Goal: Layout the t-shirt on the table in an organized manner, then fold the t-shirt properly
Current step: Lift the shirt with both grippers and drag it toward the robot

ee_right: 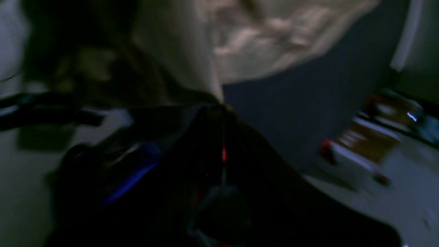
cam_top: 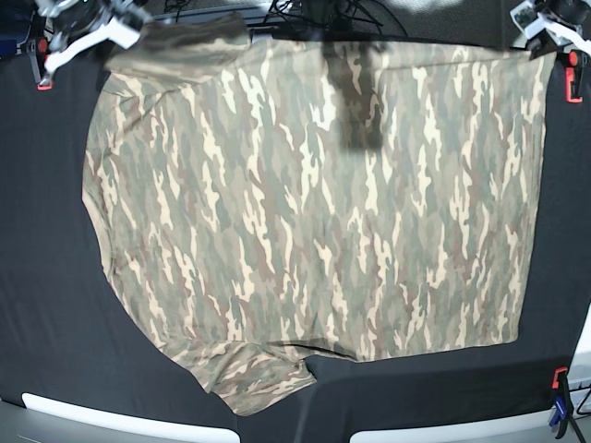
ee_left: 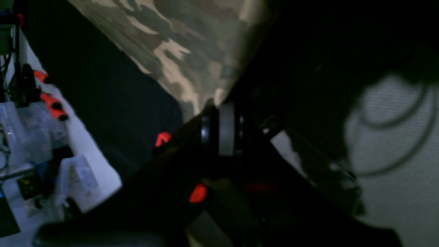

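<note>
Your left fingers [ee_left: 214,103] are clenched on a corner of the t-shirt [cam_top: 314,212], and in the left wrist view the camouflage cloth runs up and away from that pinch. In the base view this left gripper [cam_top: 545,23] sits at the top right corner of the shirt. Your right fingers [ee_right: 221,103] are clenched on the shirt too, with pale blurred fabric bunching just above them in the right wrist view. In the base view this right gripper [cam_top: 92,28] sits at the top left, where the fabric folds over into a darker flap.

Between your 2 grips the shirt lies spread wide across the counter [cam_top: 37,305], print side up, with its top edge stretched nearly straight. Its right edge runs fairly straight down, while its left side curves and a sleeve pokes out at the bottom left. A dark shadow falls on the cloth near the top middle.

Red clamps [cam_top: 42,69] hold the black cover at the upper corners, and a blue and red clamp [cam_top: 559,406] stands at the lower right. In the left wrist view you can see clear plastic bins [ee_left: 31,130] off the counter's edge, their contents too blurred to tell
</note>
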Tool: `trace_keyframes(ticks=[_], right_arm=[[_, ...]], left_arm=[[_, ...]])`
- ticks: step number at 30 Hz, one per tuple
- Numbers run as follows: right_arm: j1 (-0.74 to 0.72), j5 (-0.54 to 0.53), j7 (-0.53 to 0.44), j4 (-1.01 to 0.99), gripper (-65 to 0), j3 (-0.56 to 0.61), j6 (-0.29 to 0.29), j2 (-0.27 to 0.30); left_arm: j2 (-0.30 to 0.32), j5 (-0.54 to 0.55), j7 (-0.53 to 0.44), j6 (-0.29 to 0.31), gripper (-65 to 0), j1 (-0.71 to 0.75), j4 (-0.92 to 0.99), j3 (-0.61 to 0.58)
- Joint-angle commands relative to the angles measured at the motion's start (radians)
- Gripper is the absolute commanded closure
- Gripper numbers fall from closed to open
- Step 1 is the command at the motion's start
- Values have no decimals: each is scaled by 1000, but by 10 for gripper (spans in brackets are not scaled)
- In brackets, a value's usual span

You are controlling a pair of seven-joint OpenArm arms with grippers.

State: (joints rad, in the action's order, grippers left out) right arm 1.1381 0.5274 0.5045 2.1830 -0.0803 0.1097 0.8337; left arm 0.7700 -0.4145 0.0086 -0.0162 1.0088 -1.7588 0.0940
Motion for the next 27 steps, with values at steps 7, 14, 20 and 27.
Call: trace_keyframes(ticks=[7, 14, 20, 27], right_arm=[[-207, -150, 42, 13, 0, -89, -35, 12], [-439, -192, 33, -93, 0, -28, -58, 5], [-605, -245, 18, -234, 0, 59, -58, 5], [-605, -286, 22, -177, 0, 82, -90, -5]], left_arm=[[6, 182, 49, -21, 0, -188, -10, 19], [-19, 182, 75, -22, 0, -350, 8, 19], [-74, 225, 78, -21, 0, -446, 56, 19], [-108, 222, 71, -21, 0, -447, 59, 19]])
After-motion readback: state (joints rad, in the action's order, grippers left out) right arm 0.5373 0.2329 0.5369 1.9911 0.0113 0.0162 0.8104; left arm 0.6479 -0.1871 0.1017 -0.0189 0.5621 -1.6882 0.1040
